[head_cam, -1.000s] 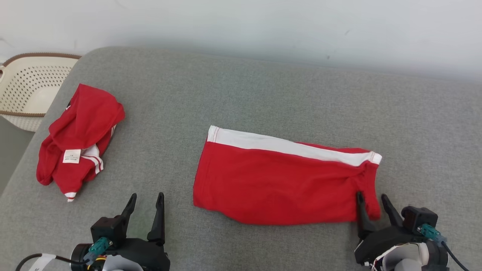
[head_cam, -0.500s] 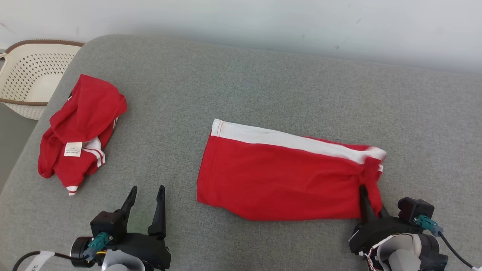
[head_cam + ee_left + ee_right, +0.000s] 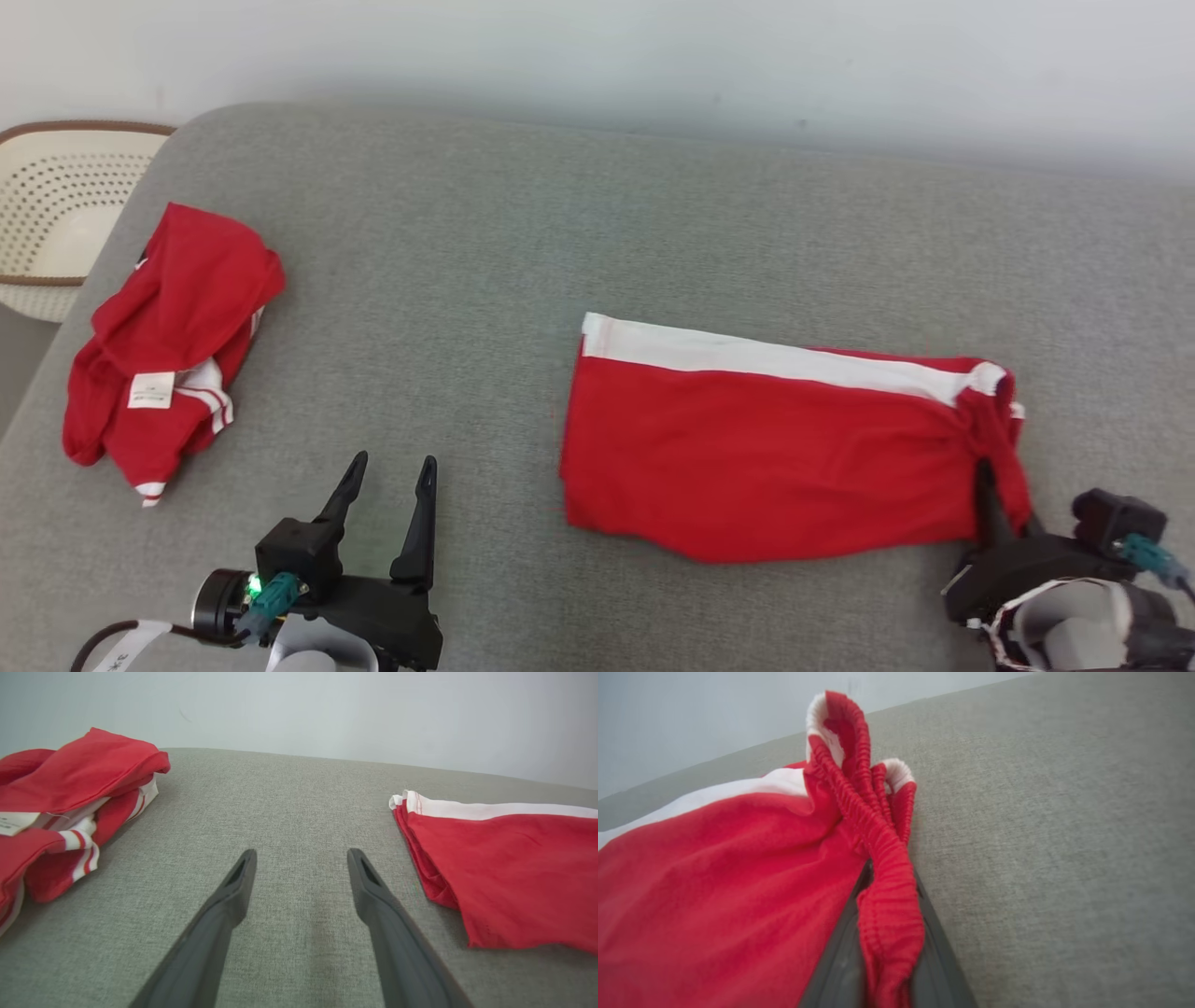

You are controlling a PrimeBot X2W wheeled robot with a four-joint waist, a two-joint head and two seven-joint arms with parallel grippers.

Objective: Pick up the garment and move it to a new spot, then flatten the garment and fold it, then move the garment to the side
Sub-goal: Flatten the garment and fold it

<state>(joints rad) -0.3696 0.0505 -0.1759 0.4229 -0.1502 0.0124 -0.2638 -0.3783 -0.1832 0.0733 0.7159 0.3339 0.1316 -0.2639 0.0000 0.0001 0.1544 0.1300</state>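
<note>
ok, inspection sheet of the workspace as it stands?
Surface: grey cushion, no spills seen.
Job's things: red shorts lying flat, white stripe along far edge; waistband bunched at right end.
Clutter: crumpled red garment at left, apart from the shorts.
Hands: left hand open, holding nothing; right hand shut on the waistband.
Cables: tagged cable at left wrist; plug lead at right wrist.
Surroundings: pale wall behind; perforated basket past the cushion's left end.

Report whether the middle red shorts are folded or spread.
Folded: the shorts lie flat in stacked layers, seen at the leg end; the right hand pinches the bunched waistband.
</note>
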